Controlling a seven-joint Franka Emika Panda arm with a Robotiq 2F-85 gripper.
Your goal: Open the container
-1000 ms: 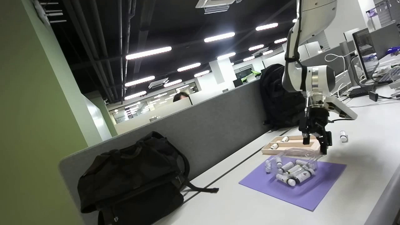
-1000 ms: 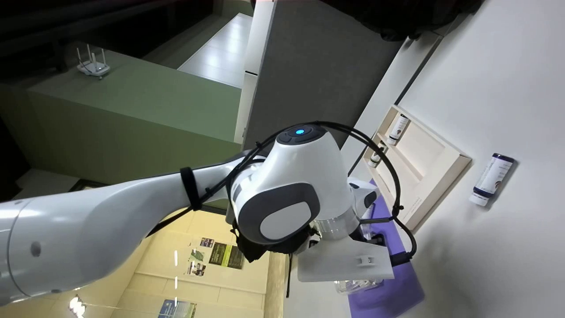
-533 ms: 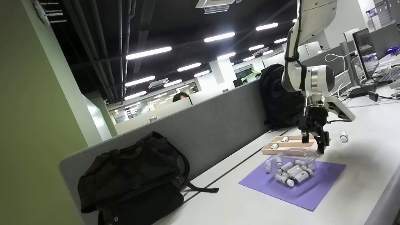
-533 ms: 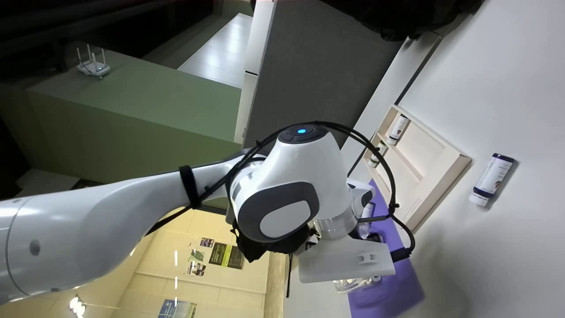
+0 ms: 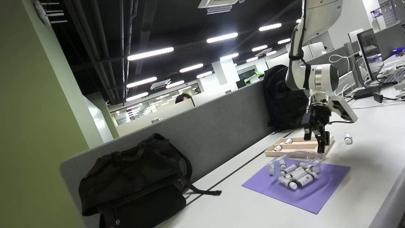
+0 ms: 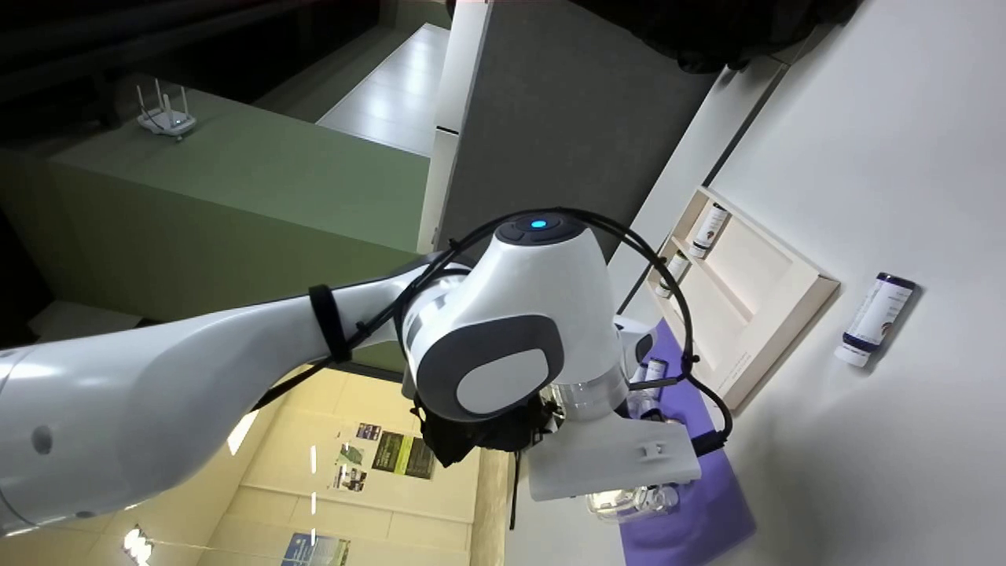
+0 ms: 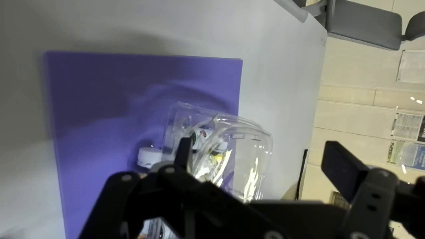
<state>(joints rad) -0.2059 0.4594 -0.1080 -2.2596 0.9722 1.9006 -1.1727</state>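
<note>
A clear plastic container [image 5: 272, 169] sits on the purple mat [image 5: 330, 182], with several small white bottles [image 5: 305, 179] inside. Its see-through lid [image 7: 250, 166] stands raised and tilted over the body in the wrist view. Much of the container [image 6: 629, 505] is behind the arm in an exterior view. My gripper [image 5: 314, 144] is at the lid's upper rim in an exterior view. Seen from the wrist, the gripper [image 7: 264, 162] is open, its fingers wide apart. The left of these fingers [image 7: 183, 154] overlaps the container beside the lid's edge; whether they touch I cannot tell.
Behind the mat lies a tan wooden tray [image 6: 747, 271] with two bottles in it. One loose bottle [image 6: 876, 318] rests on the table near the tray. A grey partition [image 5: 221, 123] runs along the back, with black backpacks [image 5: 136, 180] against it.
My gripper has shifted left and slightly up in an exterior view. The container has slid a little to the left on the mat. The gripper has stayed open.
</note>
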